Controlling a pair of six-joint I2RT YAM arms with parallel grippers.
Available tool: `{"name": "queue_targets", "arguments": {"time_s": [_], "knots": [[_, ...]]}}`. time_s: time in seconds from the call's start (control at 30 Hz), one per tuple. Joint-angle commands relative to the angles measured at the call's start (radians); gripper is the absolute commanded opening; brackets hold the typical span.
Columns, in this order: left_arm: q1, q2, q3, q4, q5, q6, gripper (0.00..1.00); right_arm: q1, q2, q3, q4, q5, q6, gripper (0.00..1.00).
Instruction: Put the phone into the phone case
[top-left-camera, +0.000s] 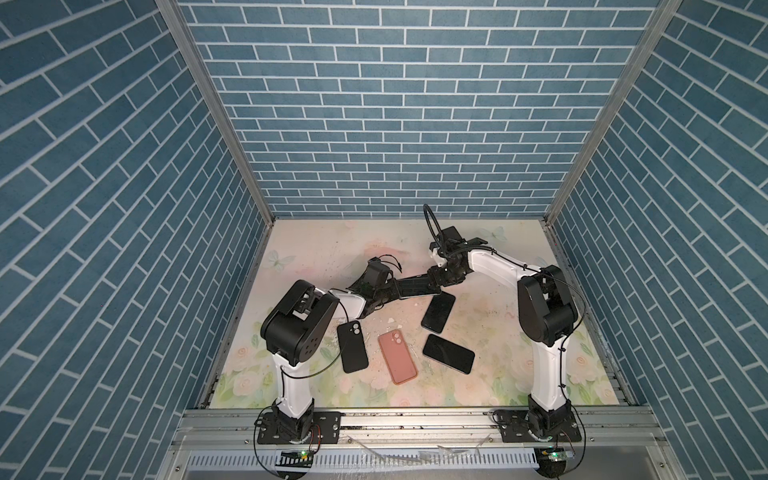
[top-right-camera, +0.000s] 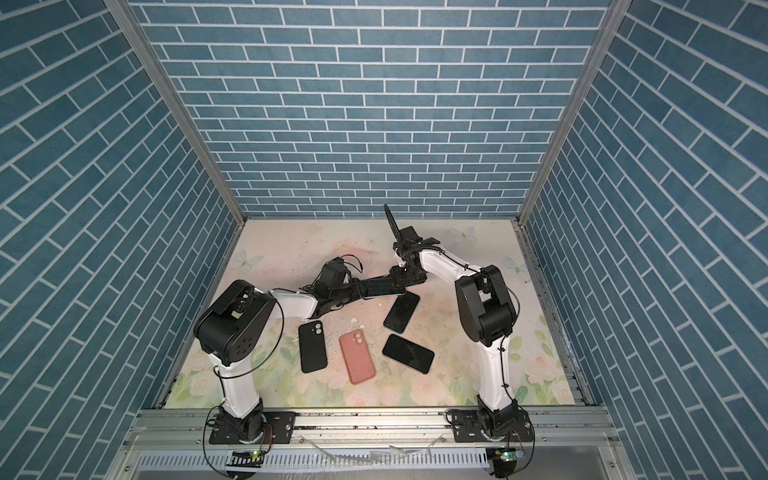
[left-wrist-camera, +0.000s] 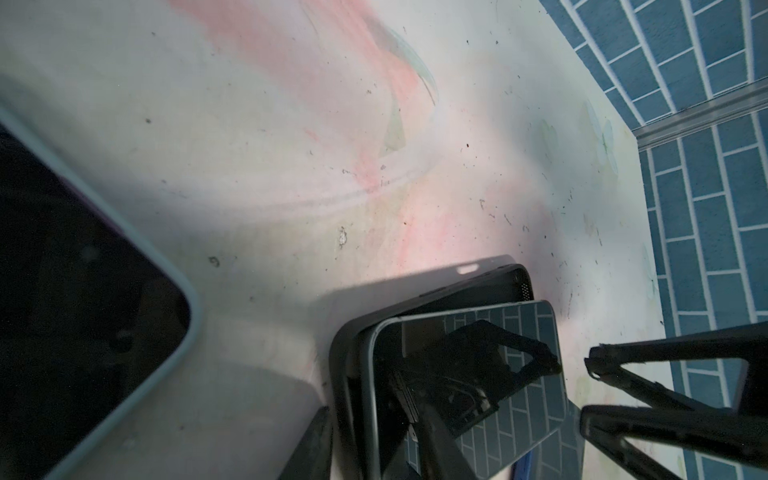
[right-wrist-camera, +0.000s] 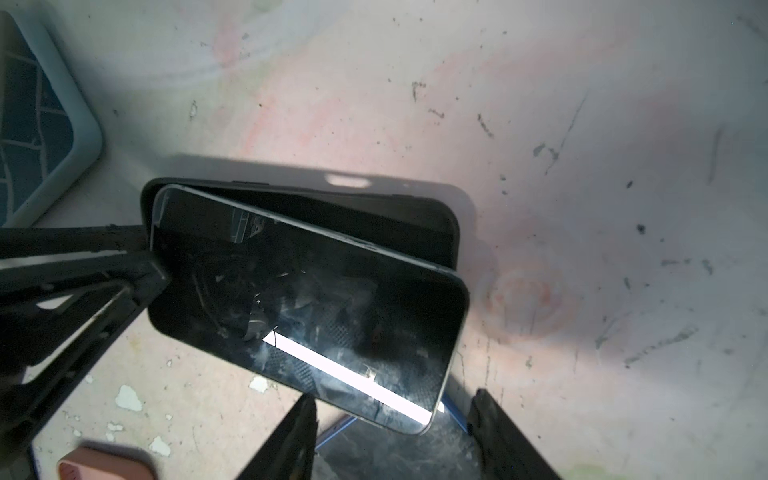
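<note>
Bare mat (top-left-camera: 324, 243) beyond pink case (top-left-camera: 397, 357)

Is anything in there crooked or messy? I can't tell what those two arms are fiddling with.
Yes. The dark glass-fronted phone sits crooked in the black matte phone case: one end is tucked in, the other is sticking out of it. White flecks also litter the scuffed floral mat.

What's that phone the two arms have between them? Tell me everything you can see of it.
The phone is a slim slab with a dark, smudged glass screen and a grey metal-looking rim, screen off. It hangs tilted above the table, one end tucked into a black case, the other lifted out. The left gripper pinches the tucked end; the right gripper stands open by the free end.
</note>
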Motion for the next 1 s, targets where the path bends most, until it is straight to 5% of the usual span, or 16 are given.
{"name": "queue_targets", "arguments": {"time_s": [0.0,0.97], "knots": [[0.006,-0.001,0.021,-0.031,-0.011,0.023,0.34,-0.011,0.029,-0.01,0.023,-0.052,0.011,0.6],[0.006,0.039,0.044,-0.04,-0.005,0.021,0.23,-0.061,-0.008,-0.083,0.157,-0.352,0.009,0.53]]}}
